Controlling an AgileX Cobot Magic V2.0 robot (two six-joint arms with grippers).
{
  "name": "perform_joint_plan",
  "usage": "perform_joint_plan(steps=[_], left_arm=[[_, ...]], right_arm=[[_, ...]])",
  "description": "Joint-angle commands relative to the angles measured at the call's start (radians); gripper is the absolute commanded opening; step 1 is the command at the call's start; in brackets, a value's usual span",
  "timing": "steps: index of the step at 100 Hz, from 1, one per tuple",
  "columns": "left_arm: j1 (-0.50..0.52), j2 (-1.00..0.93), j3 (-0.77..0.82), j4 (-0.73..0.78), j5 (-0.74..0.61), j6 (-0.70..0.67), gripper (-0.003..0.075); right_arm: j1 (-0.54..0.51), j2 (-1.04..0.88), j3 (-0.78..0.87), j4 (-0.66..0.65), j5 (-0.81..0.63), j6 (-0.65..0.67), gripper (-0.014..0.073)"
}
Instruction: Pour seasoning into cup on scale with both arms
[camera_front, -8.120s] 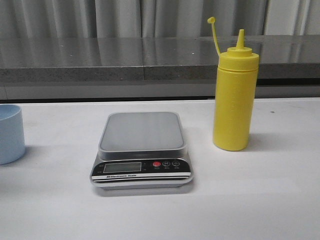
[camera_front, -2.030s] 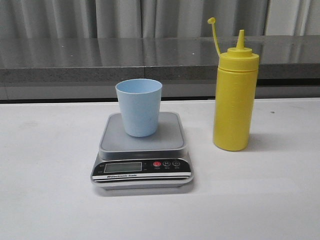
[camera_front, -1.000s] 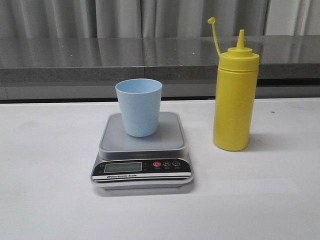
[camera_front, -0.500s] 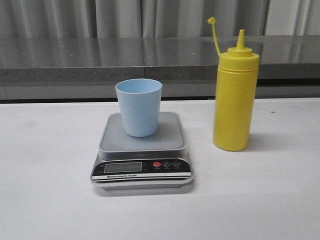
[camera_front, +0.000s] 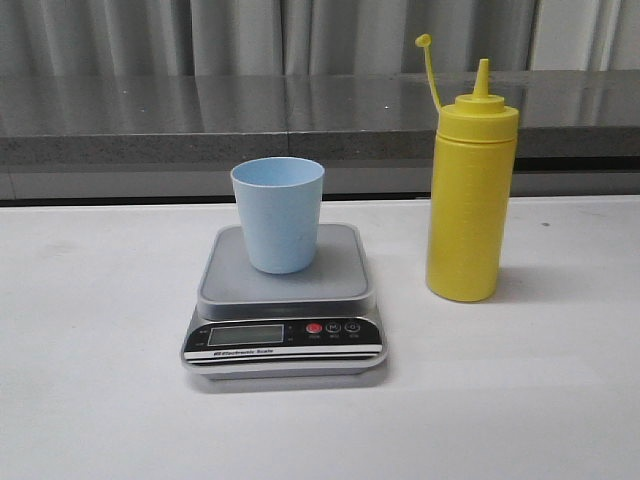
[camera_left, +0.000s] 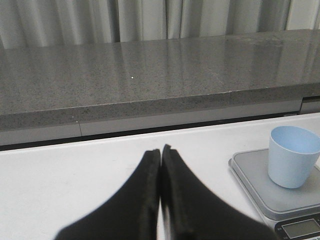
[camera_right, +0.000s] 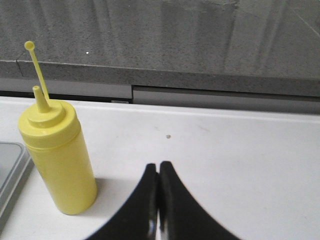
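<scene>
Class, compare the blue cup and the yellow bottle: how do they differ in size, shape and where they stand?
The bottle is about twice as tall as the cup. The cup is open-topped and tapers to its base; the bottle is straight-sided and ends in a cone nozzle, its cap off on a strap. The cup stands on the scale; the bottle stands on the table beside it. Both are upright.

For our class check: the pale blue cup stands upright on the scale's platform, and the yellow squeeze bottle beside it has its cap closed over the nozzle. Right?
Not quite. The yellow squeeze bottle's cap is off the nozzle, sticking up on its tether, as the front view shows. The pale blue cup does stand upright on the scale.
</scene>
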Motion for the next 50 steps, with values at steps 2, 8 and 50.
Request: perform_joint_plan(steps=[2, 8, 50], left_arm=[[0.002, 0.008, -0.025, -0.004, -0.073, -0.003, -0.0018], [0.002, 0.008, -0.025, -0.004, -0.073, -0.003, -0.0018], [0.002, 0.008, -0.025, -0.004, -0.073, -0.003, -0.0018]], right_arm=[[0.037, 0.061, -0.037, -0.005, -0.189, 0.002, -0.012], [0.068, 0.104, -0.037, -0.019, -0.23, 0.002, -0.012], [0.15, 0.299, 0.005, -0.043, -0.392, 0.002, -0.0106]])
